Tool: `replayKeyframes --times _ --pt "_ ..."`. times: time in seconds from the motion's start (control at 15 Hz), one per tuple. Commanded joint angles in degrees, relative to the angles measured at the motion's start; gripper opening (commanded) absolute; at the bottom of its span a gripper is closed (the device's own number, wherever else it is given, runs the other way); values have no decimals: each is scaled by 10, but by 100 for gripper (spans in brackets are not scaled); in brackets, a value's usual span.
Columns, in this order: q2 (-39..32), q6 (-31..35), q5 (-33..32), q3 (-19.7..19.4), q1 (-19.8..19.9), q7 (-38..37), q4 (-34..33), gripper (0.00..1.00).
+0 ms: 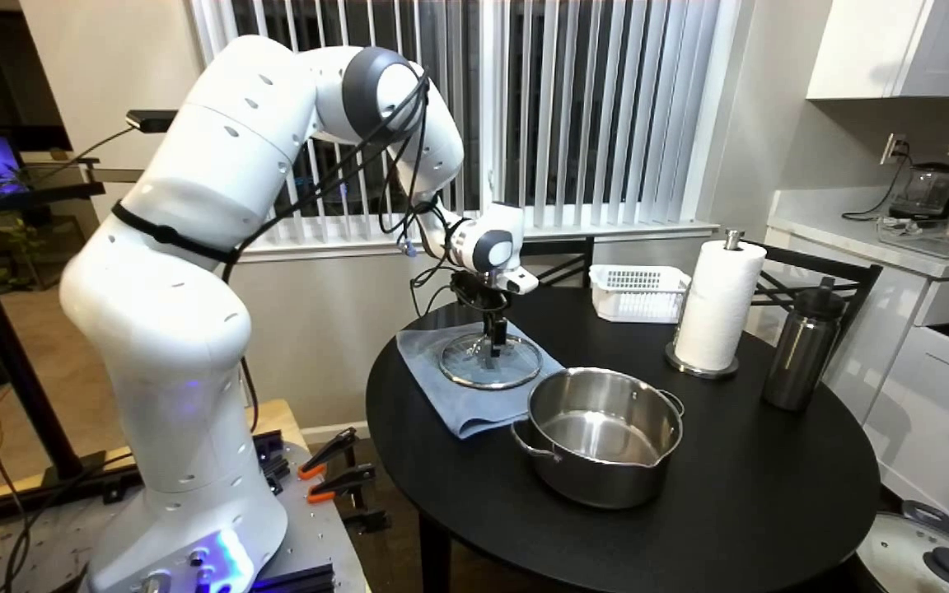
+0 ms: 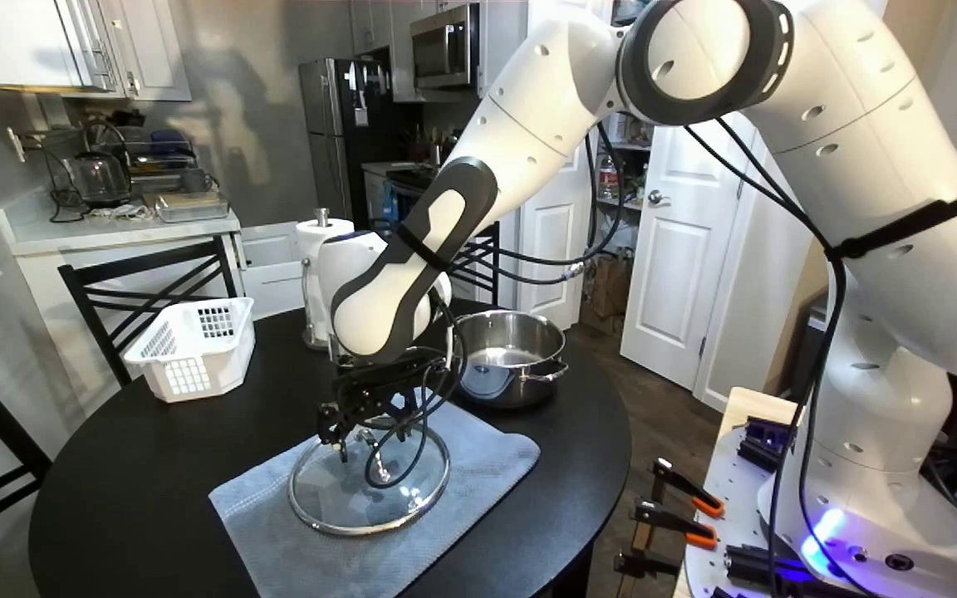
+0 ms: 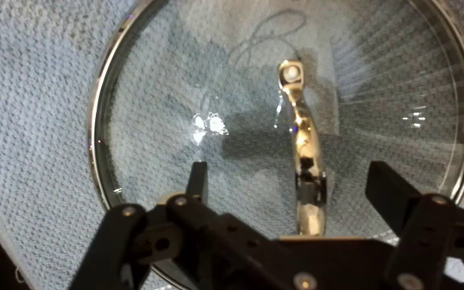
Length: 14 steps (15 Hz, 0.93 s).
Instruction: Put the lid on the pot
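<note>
The lid is a clear glass disc with a metal rim and an arched shiny metal handle. It lies on the blue-grey cloth in both exterior views (image 1: 462,366) (image 2: 329,490) and fills much of the wrist view (image 3: 155,100). My gripper (image 1: 494,339) is open over the lid, pointing down, as it also shows in an exterior view (image 2: 369,438). In the wrist view its fingers (image 3: 288,165) stand apart on either side of the handle, with gaps on both sides. The steel pot (image 1: 606,478) stands uncovered beside the cloth; it also shows in an exterior view (image 2: 512,374), partly hidden by the arm.
The cloth (image 1: 425,354) lies on a round black table (image 1: 738,494). A white basket (image 1: 639,296), a paper towel roll (image 1: 717,309) and a dark metal bottle (image 1: 804,350) stand farther along the table. Another glass lid with a dark knob (image 1: 923,556) shows below the table's edge. Chairs surround the table.
</note>
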State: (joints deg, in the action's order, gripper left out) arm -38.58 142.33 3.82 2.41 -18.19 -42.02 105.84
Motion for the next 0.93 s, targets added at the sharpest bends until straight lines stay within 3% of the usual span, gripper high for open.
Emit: replayKeyframes --times 0.0,0.27,0.33,0.47,0.87 --pt "11 5 6 13 6 39 16 100" --pt "15 21 3 10 -2 52 20 96" --pt "16 25 1 6 -5 47 21 73" --pt "19 41 -1 3 -7 45 25 68" --pt "30 78 -12 -19 -20 34 33 29"
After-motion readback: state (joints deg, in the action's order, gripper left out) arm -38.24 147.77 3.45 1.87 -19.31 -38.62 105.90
